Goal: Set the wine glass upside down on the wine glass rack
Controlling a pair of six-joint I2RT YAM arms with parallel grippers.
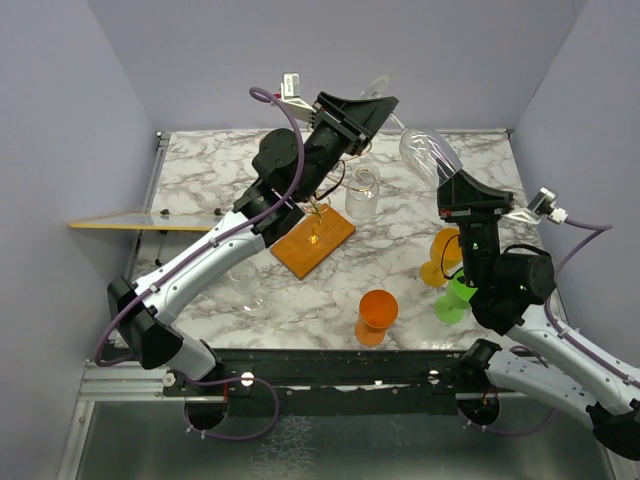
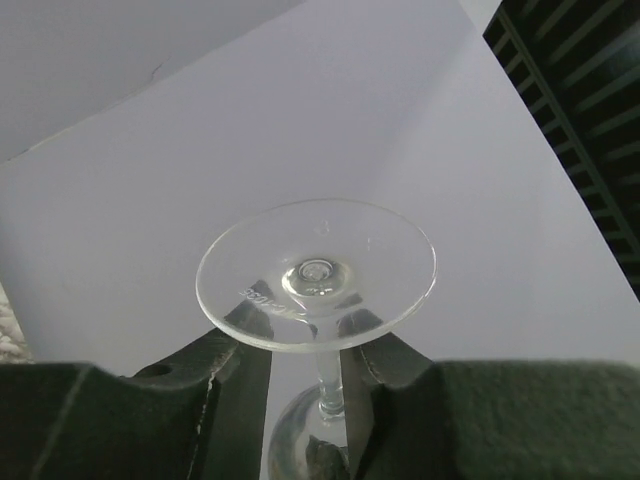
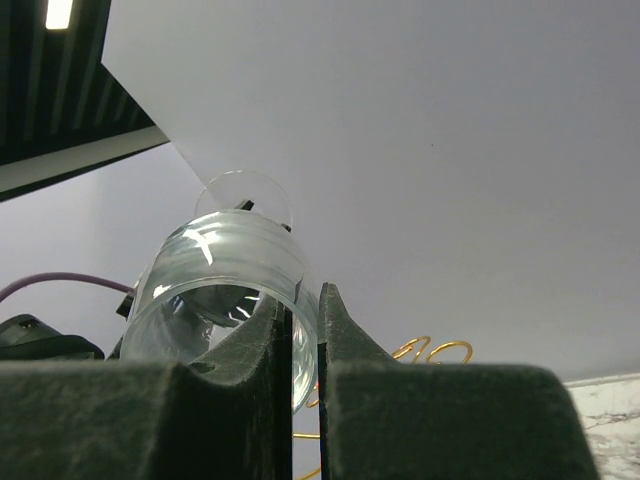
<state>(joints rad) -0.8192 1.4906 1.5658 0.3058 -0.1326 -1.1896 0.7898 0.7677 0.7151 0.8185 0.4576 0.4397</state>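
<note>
The clear wine glass [image 1: 430, 155] is held tilted in the air over the back of the table. My right gripper [image 1: 455, 185] is shut on the rim of its bowl [image 3: 215, 270], one finger inside and one outside. My left gripper [image 1: 385, 105] reaches in from the left. Its jaws straddle the thin stem just under the round foot [image 2: 316, 275], the right finger at the stem and a gap showing on the left side. The wine glass rack [image 1: 313, 241], gold wire on an orange wooden base, stands on the marble below. Its gold scrolls [image 3: 430, 350] show behind my right fingers.
A clear glass [image 1: 362, 193] stands by the rack and another [image 1: 245, 285] near the left arm. An orange cup [image 1: 377, 315], a yellow glass [image 1: 443, 255] and a green glass [image 1: 455, 295] stand at the front right. A wooden shelf [image 1: 130, 220] juts from the left wall.
</note>
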